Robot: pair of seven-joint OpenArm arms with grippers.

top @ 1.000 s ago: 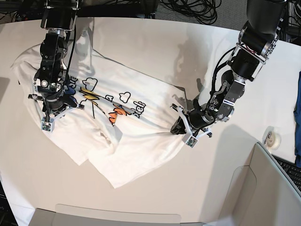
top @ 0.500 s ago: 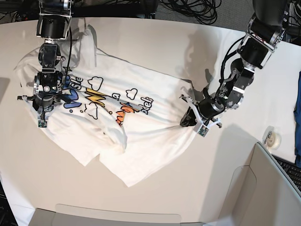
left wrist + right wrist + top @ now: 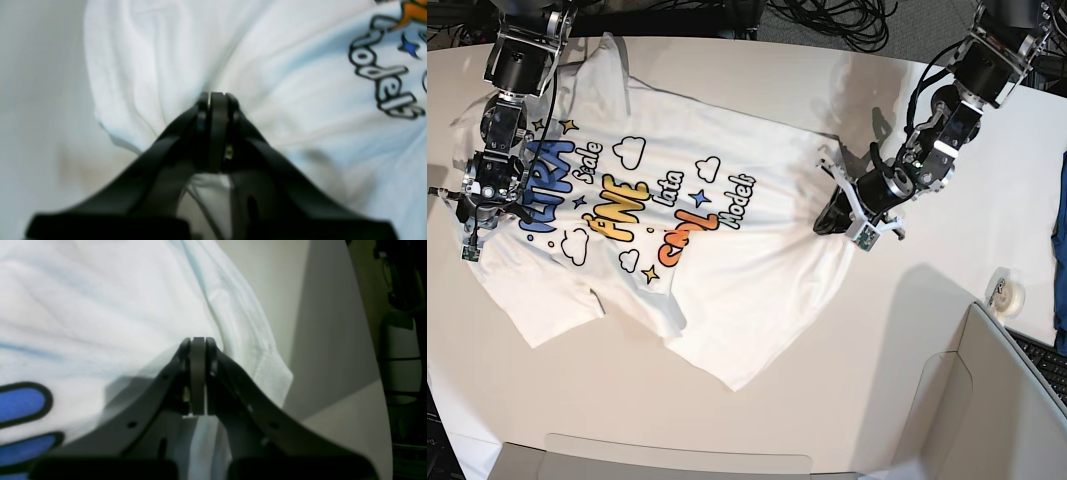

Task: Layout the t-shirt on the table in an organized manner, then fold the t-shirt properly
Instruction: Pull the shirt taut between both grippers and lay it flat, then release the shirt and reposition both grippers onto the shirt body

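Note:
The white t-shirt lies spread on the white table, print side up with its blue, yellow and orange lettering showing. My left gripper is shut on the shirt's right edge. In the left wrist view the jaws pinch white cloth beside the black "Models" lettering. My right gripper is shut on the shirt's left edge near the blue letters. In the right wrist view the jaws pinch cloth next to a hemmed edge.
A dark blue cloth hangs at the right edge. A roll of tape lies near it. A grey panel and a keyboard stand at the lower right. Cables lie beyond the far edge.
Both grippers have moved apart and away from the camera, holding the shirt. The bunched cloth has stretched out flat and the whole print now shows.

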